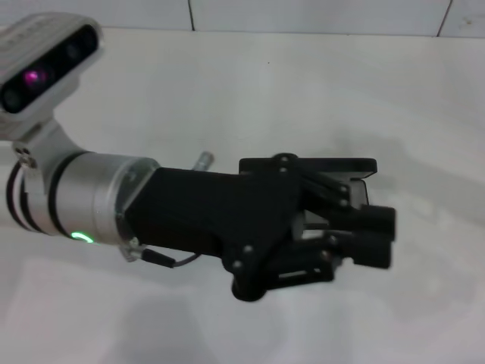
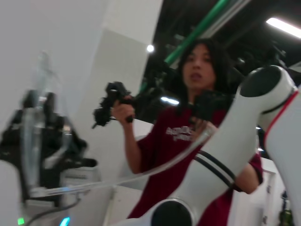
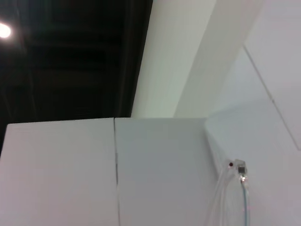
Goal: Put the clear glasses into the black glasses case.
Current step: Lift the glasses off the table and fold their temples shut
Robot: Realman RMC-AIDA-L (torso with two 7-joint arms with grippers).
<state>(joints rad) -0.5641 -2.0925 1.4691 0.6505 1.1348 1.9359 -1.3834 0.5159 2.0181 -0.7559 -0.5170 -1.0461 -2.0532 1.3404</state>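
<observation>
- My left gripper hovers directly over the black glasses case, hiding most of it.
- In the left wrist view the clear glasses sit clamped in its jaws.
- Next, I judge: lower and release into the case.

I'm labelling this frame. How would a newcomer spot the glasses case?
On the white table, follow the arm to the black left gripper. The black glasses case is the flat slab showing behind it, smooth and straight-edged where the gripper is jointed and bolted.
</observation>
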